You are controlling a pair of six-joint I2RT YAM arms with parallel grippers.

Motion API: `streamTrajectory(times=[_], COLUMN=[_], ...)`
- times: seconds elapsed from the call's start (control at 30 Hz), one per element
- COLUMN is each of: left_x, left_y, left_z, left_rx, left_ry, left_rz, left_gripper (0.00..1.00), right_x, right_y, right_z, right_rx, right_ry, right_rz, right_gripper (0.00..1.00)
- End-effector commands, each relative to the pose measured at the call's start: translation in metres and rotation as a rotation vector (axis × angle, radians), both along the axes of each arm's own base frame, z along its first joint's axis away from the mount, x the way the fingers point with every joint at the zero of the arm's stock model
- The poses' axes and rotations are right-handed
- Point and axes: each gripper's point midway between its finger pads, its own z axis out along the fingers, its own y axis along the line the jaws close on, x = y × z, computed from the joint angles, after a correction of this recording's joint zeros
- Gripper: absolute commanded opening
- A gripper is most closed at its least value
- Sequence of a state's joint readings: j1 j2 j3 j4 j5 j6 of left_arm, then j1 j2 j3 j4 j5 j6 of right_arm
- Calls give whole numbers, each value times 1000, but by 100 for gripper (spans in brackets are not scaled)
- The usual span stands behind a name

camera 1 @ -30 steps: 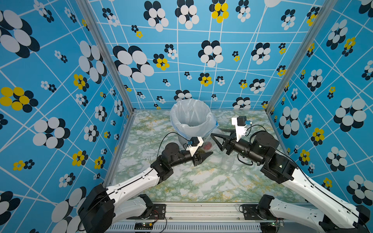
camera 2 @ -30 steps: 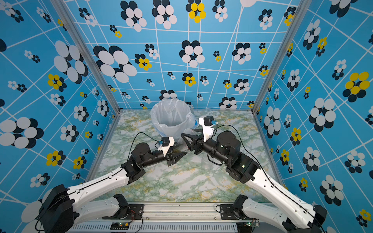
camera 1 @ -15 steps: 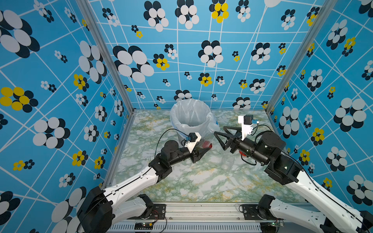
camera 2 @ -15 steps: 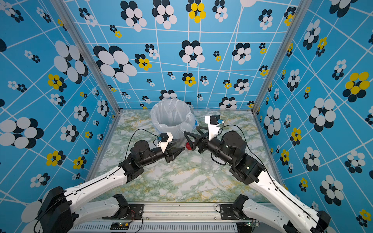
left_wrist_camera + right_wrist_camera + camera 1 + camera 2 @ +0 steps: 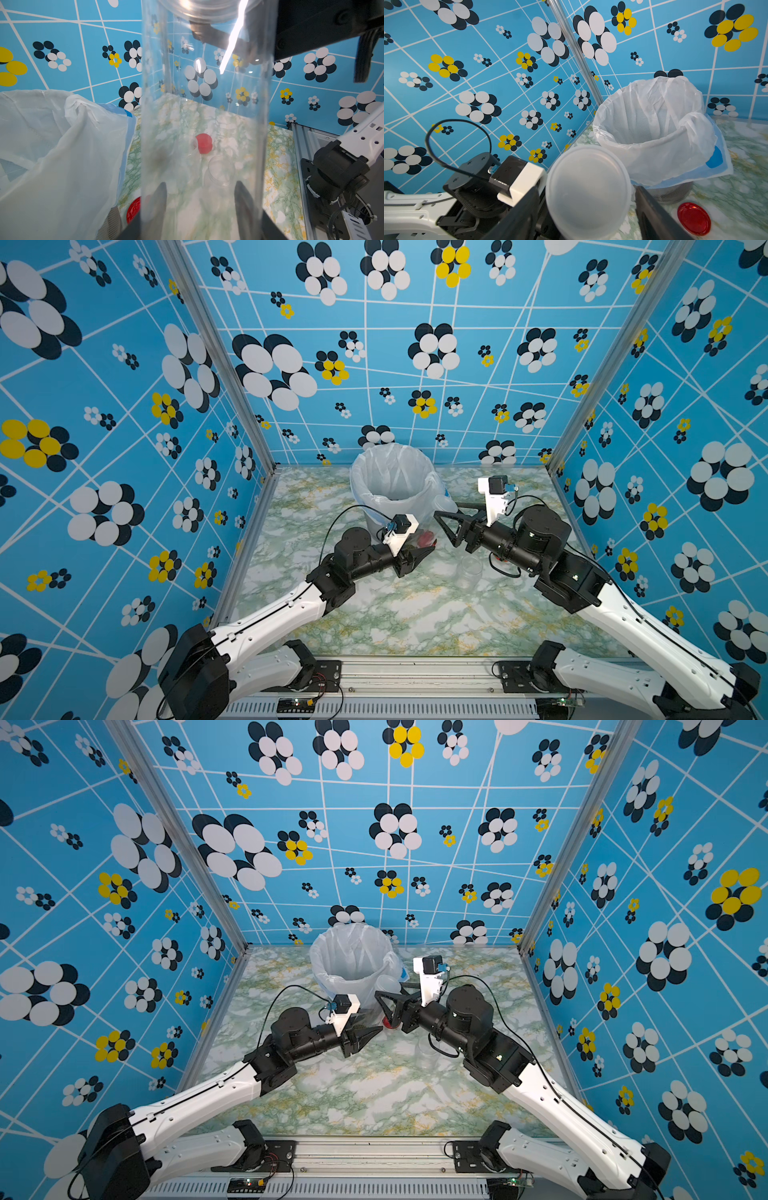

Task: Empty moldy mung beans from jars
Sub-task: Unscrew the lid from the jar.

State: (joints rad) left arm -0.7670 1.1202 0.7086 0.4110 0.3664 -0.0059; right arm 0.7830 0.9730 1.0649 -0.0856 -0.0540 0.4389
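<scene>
Gripping the slim jar (image 5: 204, 99) low on its clear wall, the left gripper (image 5: 419, 556) is holding it with fingers set narrow, just in front of the bin (image 5: 660, 153) lined with a white bag. An olive-brown patch of beans (image 5: 365, 1020) is showing beside those fingers in both top views. The left wrist view is giving only a faint brownish smudge inside the jar. The right gripper (image 5: 587, 189) is reaching in from the opposite side, its fingers closing on both sides of the whitish lid (image 5: 588, 207) at the jar's top end. Whether that lid is still screwed on I cannot tell. An empty jar (image 5: 469, 570) is standing open on the marble tabletop (image 5: 395, 614) just beside the right arm, and a red lid (image 5: 693, 218) is lying near the bin's foot.
</scene>
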Motion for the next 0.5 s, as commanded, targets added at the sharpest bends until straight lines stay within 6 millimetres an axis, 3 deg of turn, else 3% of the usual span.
streamTrajectory(times=[0.0, 0.2, 0.47], left_x=[-4, -5, -6], left_y=[-3, -4, 3], left_z=[18, 16, 21], left_rx=[-21, -11, 3], left_ry=[-47, -51, -76], left_rz=[-18, -21, -5], left_gripper=[45, 45, 45], right_x=[-2, -3, -5], right_y=[-7, -5, 2], right_z=[17, 15, 15], right_rx=[65, 64, 55], right_ry=[-30, -30, -12], right_rz=[-13, 14, 74], right_gripper=[75, 61, 61])
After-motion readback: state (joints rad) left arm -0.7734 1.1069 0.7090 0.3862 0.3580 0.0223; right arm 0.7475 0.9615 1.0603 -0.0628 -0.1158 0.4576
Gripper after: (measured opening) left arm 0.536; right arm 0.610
